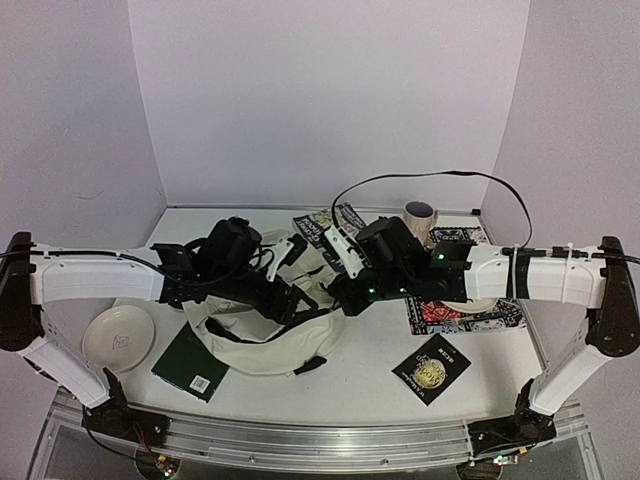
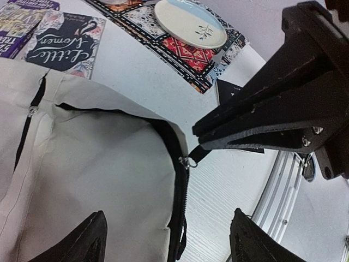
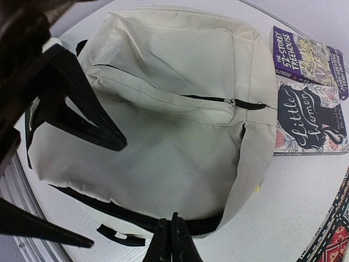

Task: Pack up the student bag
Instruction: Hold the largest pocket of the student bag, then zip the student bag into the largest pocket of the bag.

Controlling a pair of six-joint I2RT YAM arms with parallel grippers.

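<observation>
Two grippers on the bag point(image 3: 174, 136): right gripper point(image 3: 171, 226) pinches the zip pull point(image 2: 200, 154), left gripper point(image 2: 168, 215) hangs spread over the part-open mouth point(image 2: 163, 128), inside hidden, table edge point(image 2: 278, 191) close beside.

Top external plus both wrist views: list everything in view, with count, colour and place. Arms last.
cream fabric backpack: 1, off-white with black zips, table centre
black zipper pull: 1, at the backpack's open edge
white round plate: 1, left of backpack
dark green book: 1, near left
black book with gold emblem: 1, near right
Little Women paperback: 1, dark blue, behind backpack
52-Storey Treehouse paperback: 1, purple, beside it
patterned red-blue cloth mat: 1, right
pale plate with sprig motif: 1, on mat
cream mug: 1, back
white table: 1
left gripper: open, over backpack
right gripper: shut on zipper pull
</observation>
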